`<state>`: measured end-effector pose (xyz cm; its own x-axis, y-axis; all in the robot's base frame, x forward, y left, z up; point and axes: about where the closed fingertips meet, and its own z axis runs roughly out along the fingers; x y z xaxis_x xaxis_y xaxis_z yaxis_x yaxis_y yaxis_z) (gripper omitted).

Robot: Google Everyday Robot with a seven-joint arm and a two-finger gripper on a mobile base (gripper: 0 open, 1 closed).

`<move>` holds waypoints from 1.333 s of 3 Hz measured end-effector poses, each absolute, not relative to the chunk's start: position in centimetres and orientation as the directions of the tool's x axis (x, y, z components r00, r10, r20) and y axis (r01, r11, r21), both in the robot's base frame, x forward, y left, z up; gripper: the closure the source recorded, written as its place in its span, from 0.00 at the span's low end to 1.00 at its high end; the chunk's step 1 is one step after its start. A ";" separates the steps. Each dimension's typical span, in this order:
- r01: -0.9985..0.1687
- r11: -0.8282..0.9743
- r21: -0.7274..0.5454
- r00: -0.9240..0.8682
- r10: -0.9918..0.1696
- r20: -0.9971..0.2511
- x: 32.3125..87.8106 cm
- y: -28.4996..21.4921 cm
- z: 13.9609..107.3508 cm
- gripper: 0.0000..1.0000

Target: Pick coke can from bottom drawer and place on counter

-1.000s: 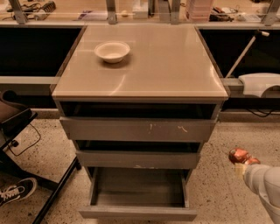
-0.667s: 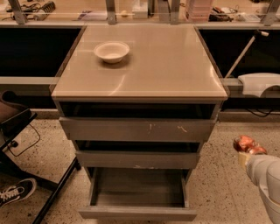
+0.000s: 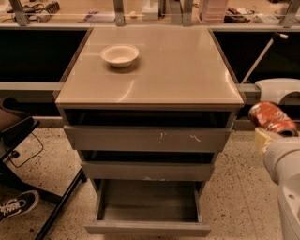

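The coke can (image 3: 273, 118) is red with white markings and lies tilted in the air to the right of the cabinet, just above counter height. My gripper (image 3: 268, 132) is shut on it, with a yellowish finger (image 3: 262, 139) pressed against the can's lower side and the white arm (image 3: 287, 178) below it. The bottom drawer (image 3: 147, 228) is pulled open and shows a bare grey floor. The counter (image 3: 164, 70) is the glossy beige top, to the left of the can.
A white bowl (image 3: 120, 55) sits at the counter's back left. The two upper drawers (image 3: 147, 139) stand slightly open. A cluttered shelf with metal posts (image 3: 119, 11) runs behind. A black chair base (image 3: 28, 154) and a shoe (image 3: 18, 205) are at left. A white machine part (image 3: 279, 89) is at right.
The gripper and the coke can have risen from below counter height to just above it, at the right of the cabinet.
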<state>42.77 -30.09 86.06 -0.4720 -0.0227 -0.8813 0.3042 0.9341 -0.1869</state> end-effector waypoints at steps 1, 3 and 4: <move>0.314 0.937 -0.151 -0.426 -0.003 -0.905 41.5 -29.0 88.8 1.00; 0.097 0.992 -0.080 -0.351 -0.041 -0.935 47.6 -22.7 93.9 1.00; -0.042 0.999 -0.030 -0.304 -0.042 -0.952 53.9 -16.1 98.4 1.00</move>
